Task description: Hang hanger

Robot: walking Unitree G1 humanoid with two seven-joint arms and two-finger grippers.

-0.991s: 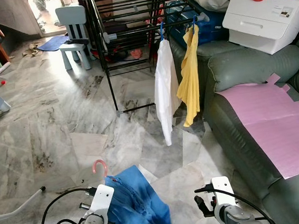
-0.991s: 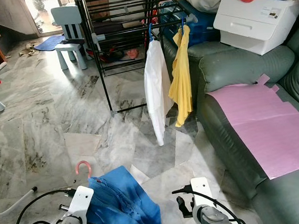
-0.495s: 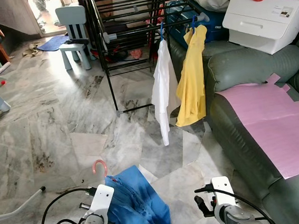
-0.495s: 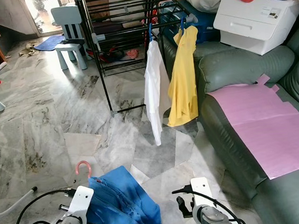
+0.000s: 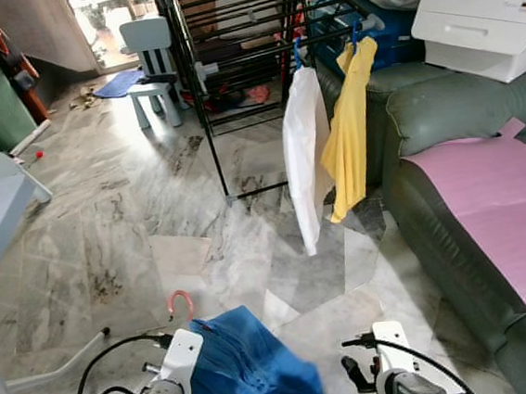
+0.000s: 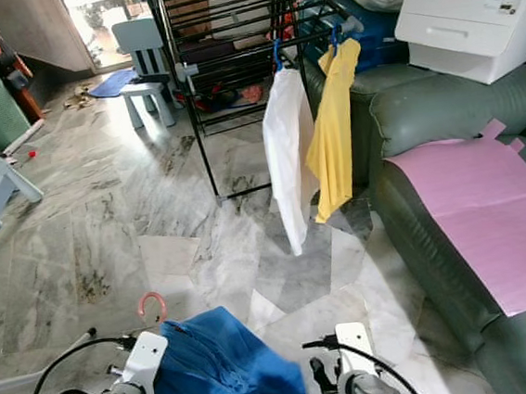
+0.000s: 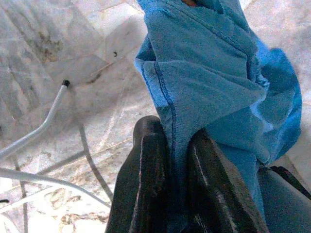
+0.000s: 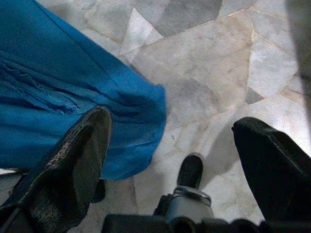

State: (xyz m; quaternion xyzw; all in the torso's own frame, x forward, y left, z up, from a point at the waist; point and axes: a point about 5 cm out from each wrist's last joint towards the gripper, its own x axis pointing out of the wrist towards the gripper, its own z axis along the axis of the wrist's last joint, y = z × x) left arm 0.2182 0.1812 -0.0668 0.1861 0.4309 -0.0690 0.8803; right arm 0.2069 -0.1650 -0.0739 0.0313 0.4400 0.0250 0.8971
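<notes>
One left tool [image 7: 170,160] pinching blue garment [image 5: 252,370] | pink hanger [image 5: 179,305] just beyond | right tool [image 8: 175,145] gaping

A green sofa [image 5: 442,119] is seen beside the black drying rack, with a pink sheet [image 5: 492,203] spread on its seat and a white printer [image 5: 483,17] set on its armrest. A blue child's chair [image 5: 152,63] is placed on the rack's far side, well apart from the sofa, on marble floor [image 5: 107,221].

Head stereo pair down-forward over floor; wrist cameras close along fingers.
</notes>
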